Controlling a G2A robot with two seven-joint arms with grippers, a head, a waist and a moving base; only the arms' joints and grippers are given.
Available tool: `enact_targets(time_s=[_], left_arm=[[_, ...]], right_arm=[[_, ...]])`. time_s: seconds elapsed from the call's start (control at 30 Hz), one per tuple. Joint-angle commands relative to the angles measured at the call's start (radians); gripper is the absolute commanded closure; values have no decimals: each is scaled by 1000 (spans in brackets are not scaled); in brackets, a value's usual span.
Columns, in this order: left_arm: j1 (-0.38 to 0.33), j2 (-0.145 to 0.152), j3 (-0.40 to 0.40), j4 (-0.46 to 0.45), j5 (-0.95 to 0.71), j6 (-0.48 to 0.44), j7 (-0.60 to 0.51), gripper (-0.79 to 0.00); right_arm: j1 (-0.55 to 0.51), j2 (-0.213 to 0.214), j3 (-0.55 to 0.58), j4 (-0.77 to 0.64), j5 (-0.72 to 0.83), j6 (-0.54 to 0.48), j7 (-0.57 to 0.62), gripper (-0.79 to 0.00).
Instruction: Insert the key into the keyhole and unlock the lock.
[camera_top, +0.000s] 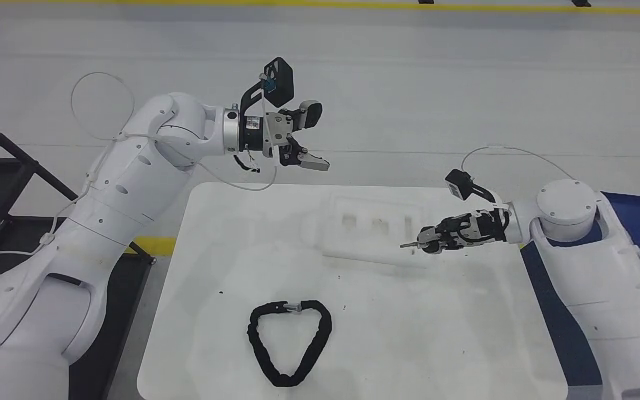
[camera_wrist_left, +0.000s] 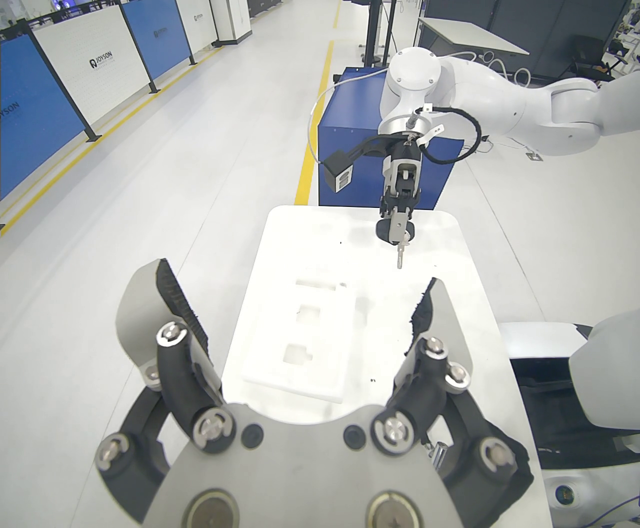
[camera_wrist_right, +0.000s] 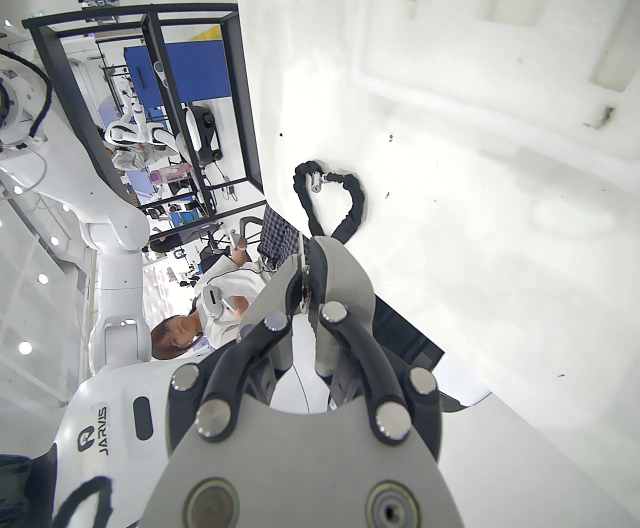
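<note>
Top view, left to right: the left tool (camera_top: 314, 138) hangs just past the table's (camera_top: 450, 340) far edge, left of centre, spread wide and holding nothing. A black chain lock (camera_wrist_right: 356, 200) lies looped on the table near its front edge. Behind it sits a white foam tray (camera_top: 395, 248). At the right, the right tool (camera_top: 430, 238) pinches the key (camera_wrist_left: 399, 260), its blade pointing toward the tray, well apart from the lock.

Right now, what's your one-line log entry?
right tool: shut on key | left tool: open, empty | chain lock: on table, untouched
</note>
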Motion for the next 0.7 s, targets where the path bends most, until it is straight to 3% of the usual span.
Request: enact_targets(time_s=[0.0, 0.3, 0.43, 0.67], left_arm=[[0, 0, 0, 0, 0, 0, 0, -785], [14, 4, -9, -36, 34, 23, -10, -785], [68, 25, -30, -92, 40, 0, -42, -785], [228, 74, -42, -194, 40, 0, -106, -785]], right_arm=[[0, 0, 0, 0, 0, 0, 0, 0], [0, 0, 0, 0, 0, 0, 0, 0], [0, 0, 0, 0, 0, 0, 0, 0], [0, 0, 0, 0, 0, 0, 0, 0]])
